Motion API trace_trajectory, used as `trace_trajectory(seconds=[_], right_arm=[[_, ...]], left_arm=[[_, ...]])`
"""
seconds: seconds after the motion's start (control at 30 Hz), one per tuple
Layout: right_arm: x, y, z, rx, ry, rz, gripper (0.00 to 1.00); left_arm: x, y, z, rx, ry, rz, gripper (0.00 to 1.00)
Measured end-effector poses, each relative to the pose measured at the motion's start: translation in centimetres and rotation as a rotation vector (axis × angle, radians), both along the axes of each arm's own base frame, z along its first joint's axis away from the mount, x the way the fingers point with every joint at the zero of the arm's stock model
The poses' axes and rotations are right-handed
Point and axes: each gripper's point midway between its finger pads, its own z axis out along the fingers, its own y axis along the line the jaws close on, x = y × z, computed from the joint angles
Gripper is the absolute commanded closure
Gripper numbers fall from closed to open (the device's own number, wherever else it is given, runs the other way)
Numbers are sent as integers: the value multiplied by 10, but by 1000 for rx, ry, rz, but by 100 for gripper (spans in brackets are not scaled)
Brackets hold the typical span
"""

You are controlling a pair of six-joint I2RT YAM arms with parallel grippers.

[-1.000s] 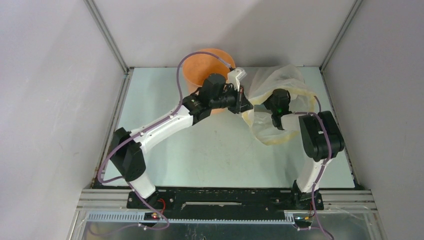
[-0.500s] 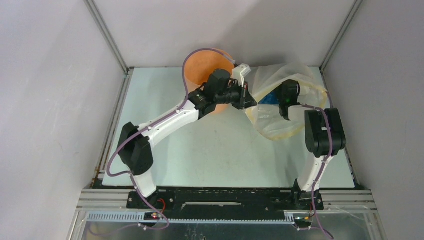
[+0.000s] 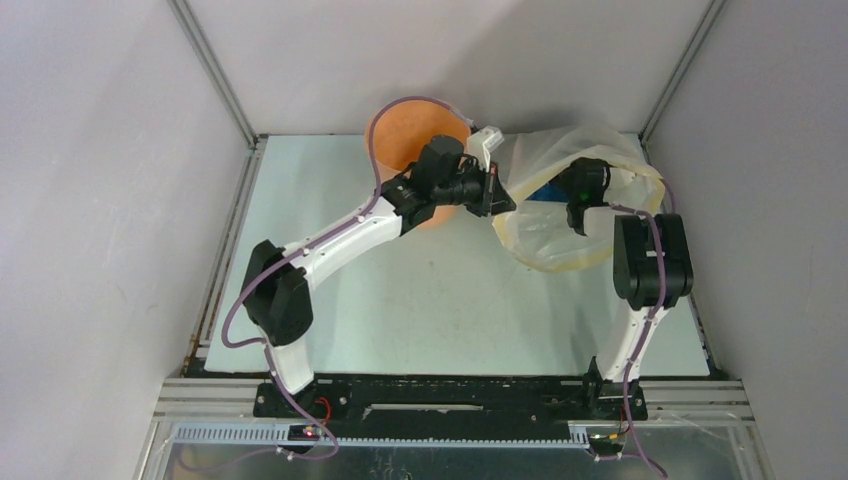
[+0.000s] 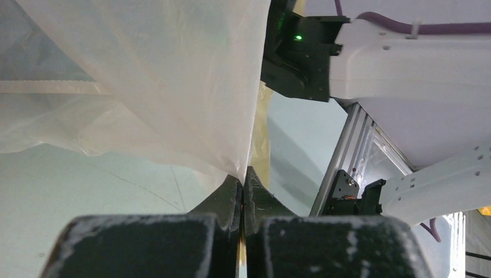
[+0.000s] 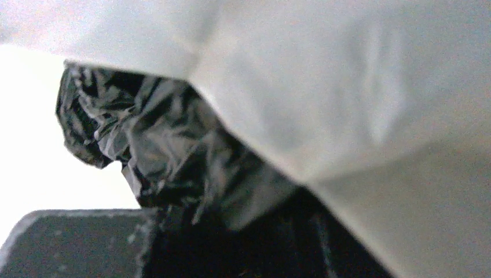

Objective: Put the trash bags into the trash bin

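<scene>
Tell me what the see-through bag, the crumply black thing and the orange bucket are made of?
The see-through bag looks like thin yellowish plastic film: light passes through and it drapes in folds. The black bag seems thin glossy plastic too, with sharp crinkles that shine. The orange bucket is probably hard, smooth plastic: even, round walls.

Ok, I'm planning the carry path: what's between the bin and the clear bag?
In the top view, the left pincer fills that gap, shut on the clear bag at its edge, right beside the bin.
</scene>
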Motion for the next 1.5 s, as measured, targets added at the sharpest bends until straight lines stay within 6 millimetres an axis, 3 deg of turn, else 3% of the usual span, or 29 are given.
trace_trajectory(seconds=[0.1,0.23,0.33,0.47,0.63,0.93,1.07,1.13,1.4,1.5], right_arm=[[-11,8,8,14,4,30,84],[-48,30,34,68,-37,99,90],[-84,50,62,97,-89,165,90],[-117,79,103,106,-155,281,91],[-163,110,149,101,-233,449,96],[-251,117,210,19,-365,603,97],[-280,124,222,-8,-369,685,100],[-292,131,231,-19,-365,742,100],[-355,169,299,-81,-462,1022,100],[-376,177,322,-100,-517,1107,100]], left_arm=[[5,3,0,0,0,12,100],[10,7,0,2,-1,28,100],[14,9,-1,5,-2,46,100],[16,10,-4,4,6,61,100],[13,13,-25,25,48,74,100],[13,20,-51,57,92,104,100],[19,20,-58,65,92,120,100],[23,18,-66,73,95,127,100],[33,11,-129,158,174,132,97],[32,11,-140,177,192,132,81]])
